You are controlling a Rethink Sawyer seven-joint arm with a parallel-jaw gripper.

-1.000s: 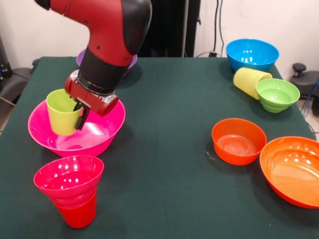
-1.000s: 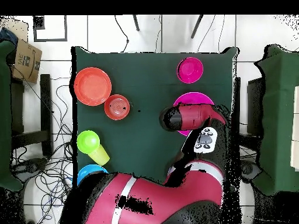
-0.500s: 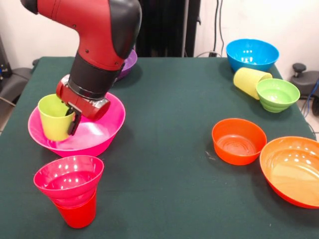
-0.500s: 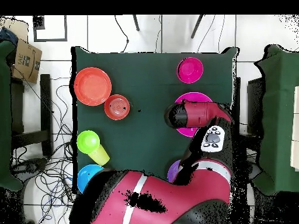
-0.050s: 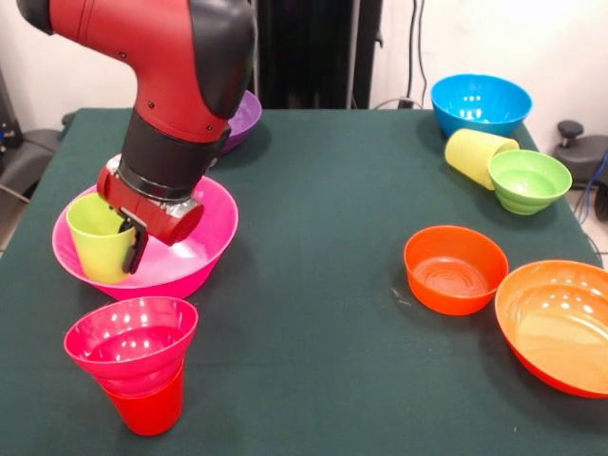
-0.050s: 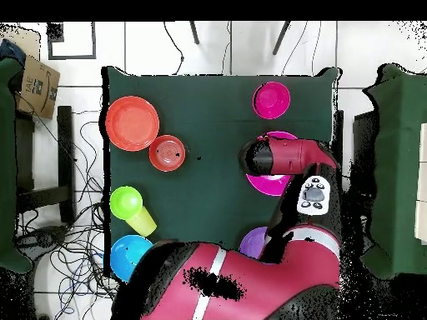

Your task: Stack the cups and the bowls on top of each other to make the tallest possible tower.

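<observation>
My gripper (image 5: 126,239) is shut on the rim of the lime green cup (image 5: 98,237). It holds the cup upright over the left part of the large pink bowl (image 5: 195,249). Whether the cup touches the bowl I cannot tell. Near the front left, a small magenta bowl (image 5: 131,340) sits on the red cup (image 5: 149,407) as a short tower. The pale yellow cup (image 5: 473,152) lies on its side against the ribbed green bowl (image 5: 529,179). In the overhead view the arm hides the gripper and most of the pink bowl (image 6: 268,182).
A purple bowl (image 5: 239,116) stands behind the arm and a blue bowl (image 5: 480,103) at the far right. A small orange bowl (image 5: 455,268) and a large orange bowl (image 5: 560,323) sit at the right front. A cardboard box (image 6: 37,82) lies off the table.
The arm has carried the lime green cup leftward in the front view and a little lower, from the pink bowl's middle to its left side. Nothing else moved.
</observation>
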